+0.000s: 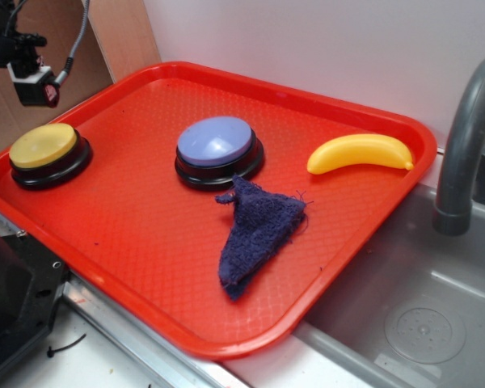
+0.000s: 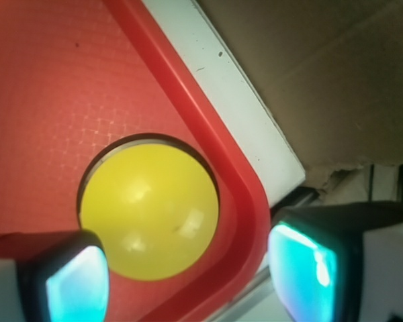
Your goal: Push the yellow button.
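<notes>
While gripper [image 2: 188, 268] hangs above yellow button [image 2: 149, 211], jaws spread wide, holding nothing; red tray [image 2: 47, 80] beneath.

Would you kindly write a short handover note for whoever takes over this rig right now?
Claw: open, holding nothing, hanging above the yellow button near the tray's corner, not touching it.
Yellow button: sits at the far left of the red tray, close to the rim. The blue button, purple cloth and banana lie further right.
Done: claw brought over the button, slightly off-centre.
Left: centre over the dome, descend, press, lift away.
</notes>
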Motion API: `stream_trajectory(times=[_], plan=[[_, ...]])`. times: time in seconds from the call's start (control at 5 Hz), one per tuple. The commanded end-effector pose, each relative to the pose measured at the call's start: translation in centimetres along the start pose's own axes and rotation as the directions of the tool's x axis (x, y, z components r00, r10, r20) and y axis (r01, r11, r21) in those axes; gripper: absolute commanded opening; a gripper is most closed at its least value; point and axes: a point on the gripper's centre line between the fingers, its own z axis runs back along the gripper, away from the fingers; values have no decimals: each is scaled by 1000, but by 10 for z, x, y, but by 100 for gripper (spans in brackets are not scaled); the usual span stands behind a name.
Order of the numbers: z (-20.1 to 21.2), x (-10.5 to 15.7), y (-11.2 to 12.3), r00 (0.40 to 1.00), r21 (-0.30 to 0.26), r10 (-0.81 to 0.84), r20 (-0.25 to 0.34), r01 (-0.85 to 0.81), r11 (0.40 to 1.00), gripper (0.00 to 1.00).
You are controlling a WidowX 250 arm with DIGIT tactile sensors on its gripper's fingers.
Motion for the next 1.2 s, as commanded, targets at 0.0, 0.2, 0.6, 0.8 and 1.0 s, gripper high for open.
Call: stream_trajectory(times=[0.0, 0.2, 0.6, 0.8, 1.0], plan=[[-24, 7, 2, 995, -4, -88, 49, 88, 996, 100], [-36, 8, 0, 994, -6, -101, 31, 102, 995, 100], [-34, 6, -3, 993, -11, -115, 20, 115, 993, 100], [-15, 8, -5, 991, 17, -129, 17, 129, 992, 100], [7, 11, -4, 990, 51, -136, 31, 134, 990, 100]])
